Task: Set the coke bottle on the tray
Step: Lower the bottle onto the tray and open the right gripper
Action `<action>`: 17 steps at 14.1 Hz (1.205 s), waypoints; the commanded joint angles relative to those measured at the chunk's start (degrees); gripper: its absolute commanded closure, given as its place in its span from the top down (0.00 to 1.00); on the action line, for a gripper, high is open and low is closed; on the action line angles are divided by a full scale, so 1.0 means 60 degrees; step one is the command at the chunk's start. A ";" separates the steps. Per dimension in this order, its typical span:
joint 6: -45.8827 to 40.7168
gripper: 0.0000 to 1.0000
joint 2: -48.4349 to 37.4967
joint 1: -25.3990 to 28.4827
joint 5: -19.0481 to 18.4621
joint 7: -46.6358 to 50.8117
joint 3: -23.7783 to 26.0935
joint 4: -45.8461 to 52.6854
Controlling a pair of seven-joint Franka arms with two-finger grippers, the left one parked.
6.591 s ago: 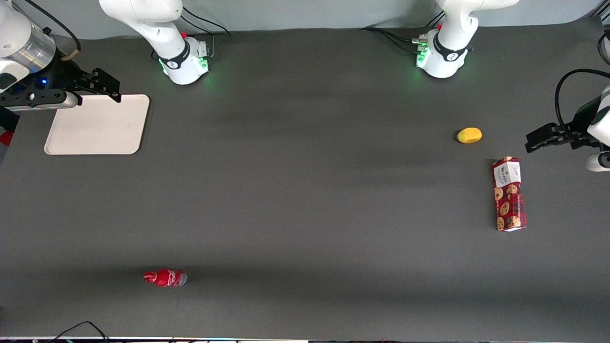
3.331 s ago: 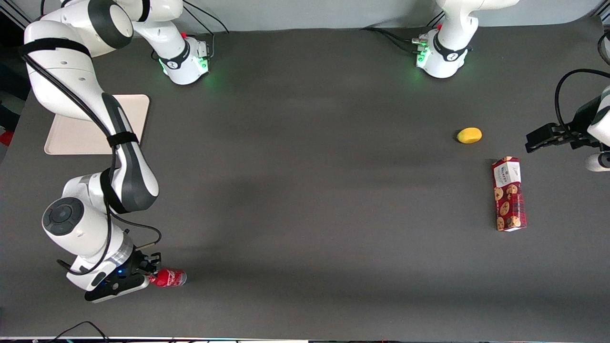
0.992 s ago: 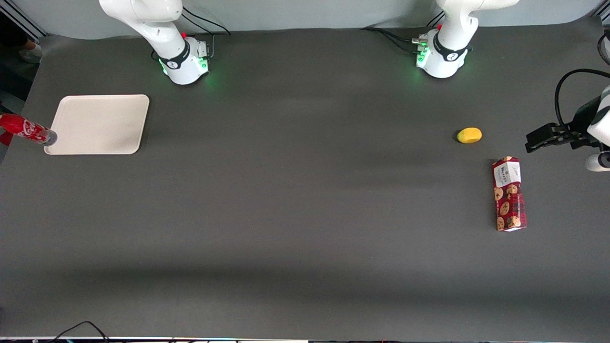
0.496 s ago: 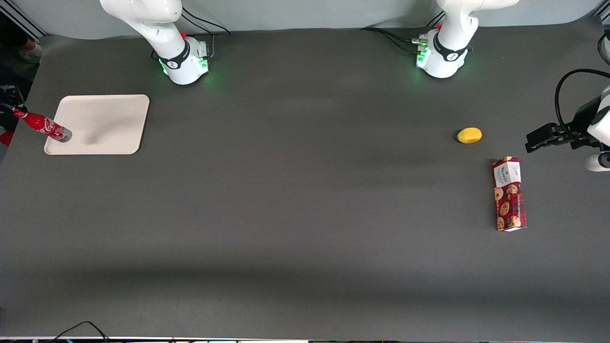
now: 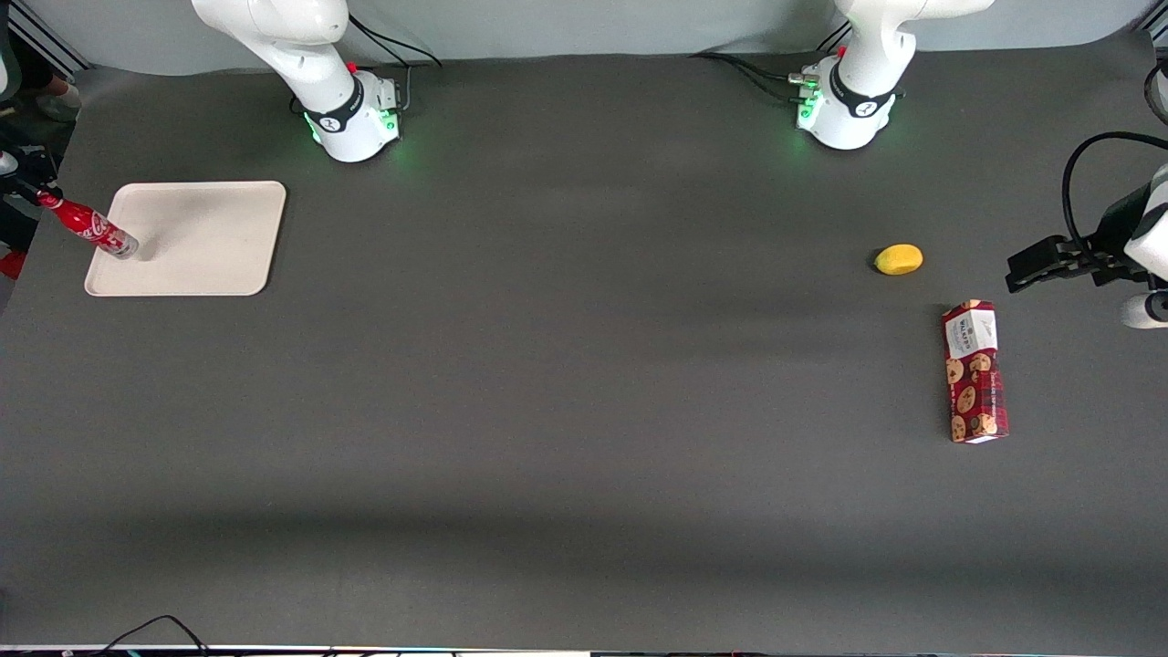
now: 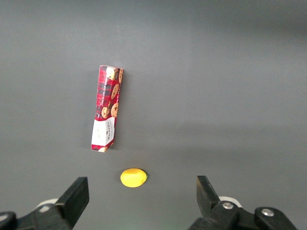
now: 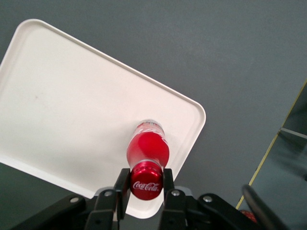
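Observation:
The coke bottle (image 5: 88, 227) is a slim red bottle with white script, a red cap and a silvery base. My gripper (image 5: 36, 193) is shut on its cap (image 7: 145, 183) and holds it upright over the tray's (image 5: 210, 239) corner toward the working arm's end of the table. The bottle's base (image 5: 125, 246) stands over the tray's edge; I cannot tell whether it touches. In the right wrist view the bottle (image 7: 147, 146) hangs below my gripper (image 7: 145, 186) over the cream-white tray (image 7: 72, 105), near one rounded corner.
A yellow lemon-like fruit (image 5: 898, 259) and a longer red cookie box (image 5: 974, 371) lie toward the parked arm's end of the table. Both show in the left wrist view, the fruit (image 6: 133, 178) and the box (image 6: 107, 108). Dark grey mat covers the table.
My gripper went down to the standing bottle near the front camera, gripped its cap, and carried it to the tray. In the last half second the bottle has stood more upright over the tray's corner.

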 commanded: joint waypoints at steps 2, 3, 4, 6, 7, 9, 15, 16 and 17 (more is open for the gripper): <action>0.0642 0.00 -0.0209 0.0293 0.0207 -0.0591 -0.0644 -0.0404; 0.0671 0.01 -0.0179 0.0322 0.0455 -0.0925 -0.0877 -0.0404; 0.0773 0.01 -0.0078 0.0453 0.0965 -0.1407 -0.1053 -0.0404; 0.0832 0.01 0.0463 0.0688 0.1991 -0.2287 -0.1289 -0.0345; 0.0832 0.02 0.0567 0.0703 0.2228 -0.2436 -0.1289 -0.0316; 0.0745 0.99 0.0583 0.0718 0.2230 -0.2351 -0.1275 -0.0287; 0.0192 1.00 0.0452 0.1040 0.1881 -0.1255 -0.0589 0.0020; -0.0494 1.00 0.0436 0.1040 0.1531 -0.0787 -0.0325 0.0456; -0.1356 1.00 0.0378 0.1040 0.1266 -0.0130 0.0069 0.0925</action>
